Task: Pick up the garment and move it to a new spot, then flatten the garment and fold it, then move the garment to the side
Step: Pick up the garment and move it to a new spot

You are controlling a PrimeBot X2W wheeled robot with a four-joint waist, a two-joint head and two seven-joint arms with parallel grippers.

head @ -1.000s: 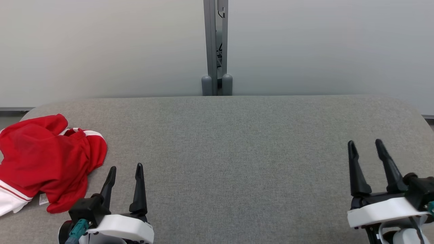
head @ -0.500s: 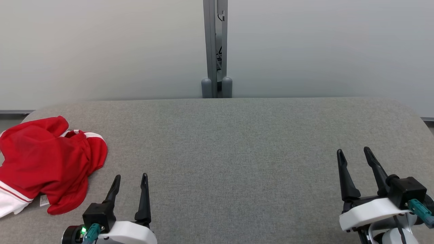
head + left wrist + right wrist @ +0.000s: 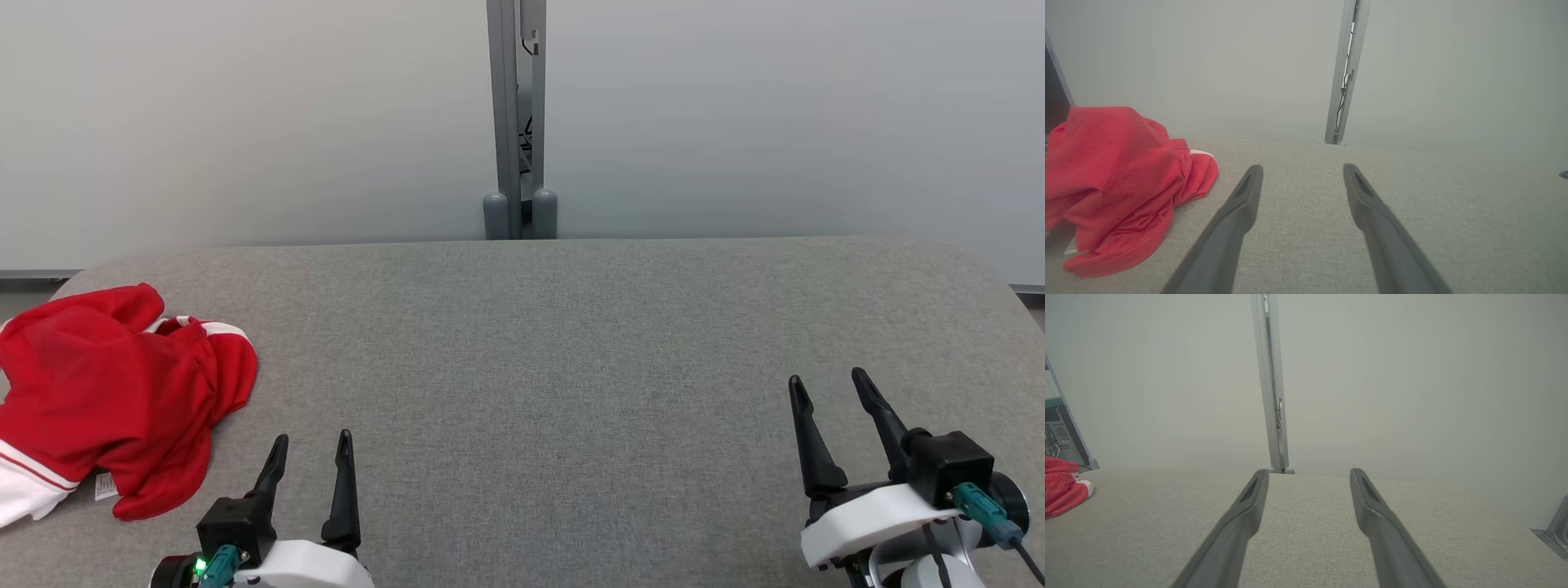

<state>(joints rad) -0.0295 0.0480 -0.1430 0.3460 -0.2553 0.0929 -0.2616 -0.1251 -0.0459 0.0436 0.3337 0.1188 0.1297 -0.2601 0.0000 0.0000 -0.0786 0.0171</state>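
Observation:
A crumpled red garment (image 3: 114,392) with white trim lies bunched at the left end of the grey padded table (image 3: 555,343). In the left wrist view the garment (image 3: 1114,179) sits left of the fingers, and in the right wrist view the garment (image 3: 1061,490) is at the far left edge. My left gripper (image 3: 313,438) stands open near the front edge, just right of the garment, nothing between its fingers. At the front right my right gripper (image 3: 827,379) is open and empty, far from the cloth.
A pale wall runs behind the table, with a grey metal post (image 3: 514,122) at its middle. The table's far corners are rounded. A dark shelf frame (image 3: 1065,433) stands beyond the table's left end.
Both grippers have come down a little toward the table. The garment has stayed where it was.

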